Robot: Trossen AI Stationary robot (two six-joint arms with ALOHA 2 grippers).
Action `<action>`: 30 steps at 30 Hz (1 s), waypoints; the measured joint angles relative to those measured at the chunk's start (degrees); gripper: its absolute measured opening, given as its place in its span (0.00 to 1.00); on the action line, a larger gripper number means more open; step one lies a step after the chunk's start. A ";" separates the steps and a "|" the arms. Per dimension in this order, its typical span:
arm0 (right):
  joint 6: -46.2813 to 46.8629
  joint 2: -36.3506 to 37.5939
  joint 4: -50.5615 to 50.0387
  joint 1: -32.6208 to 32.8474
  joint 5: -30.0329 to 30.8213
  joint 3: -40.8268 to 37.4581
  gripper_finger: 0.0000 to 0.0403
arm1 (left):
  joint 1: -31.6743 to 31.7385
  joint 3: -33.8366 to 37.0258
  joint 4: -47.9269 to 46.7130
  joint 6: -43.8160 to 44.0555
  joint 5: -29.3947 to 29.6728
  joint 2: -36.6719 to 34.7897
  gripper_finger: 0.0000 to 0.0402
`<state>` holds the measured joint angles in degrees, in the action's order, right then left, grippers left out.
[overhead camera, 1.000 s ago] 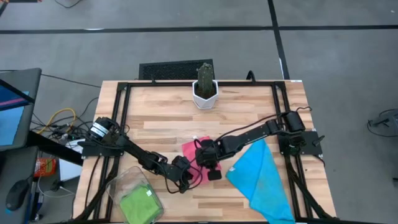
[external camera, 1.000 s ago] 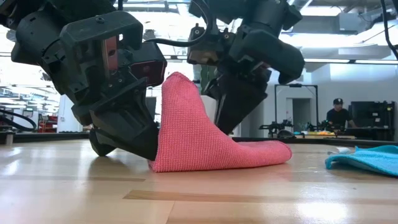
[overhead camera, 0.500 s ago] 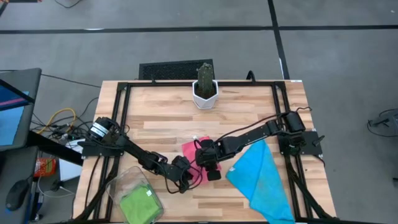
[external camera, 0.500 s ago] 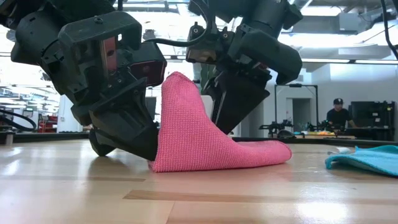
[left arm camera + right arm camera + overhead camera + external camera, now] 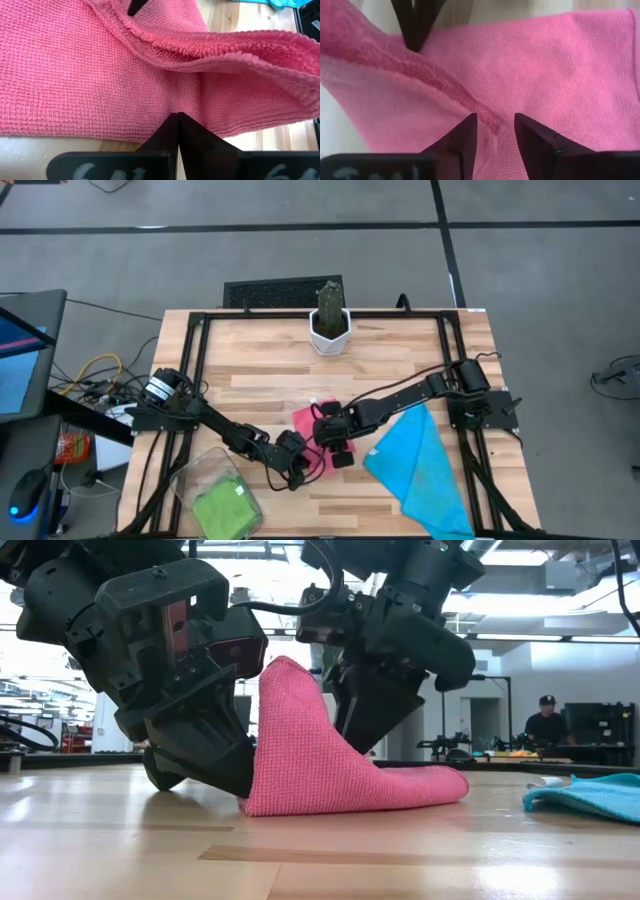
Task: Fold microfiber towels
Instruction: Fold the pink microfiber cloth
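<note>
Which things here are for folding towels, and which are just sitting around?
For the job: pink towel, held by the left gripper; right gripper, fingers apart over it; blue towel; green towel.
Just sitting there: clear bin around the green towel, potted cactus.

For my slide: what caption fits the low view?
Left hand pinches pink towel into a peak; right hand open behind.

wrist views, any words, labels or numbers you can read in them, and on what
Left wrist view: pale marks on the dark bar of the left end effector, cut off by the picture's edge, perhaps "64"; not surely readable.
Right wrist view: a pale mark on the bar of the right end effector, too cropped to read.
The pink towel bears no label or print.
</note>
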<state>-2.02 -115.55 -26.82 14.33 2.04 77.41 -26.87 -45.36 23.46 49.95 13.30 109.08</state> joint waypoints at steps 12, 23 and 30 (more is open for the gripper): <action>0.44 -0.04 2.12 0.26 -0.46 -2.85 0.36 | 0.00 0.00 0.00 0.22 0.04 0.00 0.00; 0.50 -0.04 1.72 0.26 -0.43 -3.28 0.24 | 0.02 0.00 0.00 0.25 0.11 0.00 0.00; 2.68 0.34 1.46 0.26 -0.44 -3.30 0.03 | 0.02 0.00 -0.01 0.25 0.13 0.00 0.00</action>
<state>0.65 -115.20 -25.36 14.59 1.60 74.11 -26.85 -45.36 23.45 50.21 13.43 109.08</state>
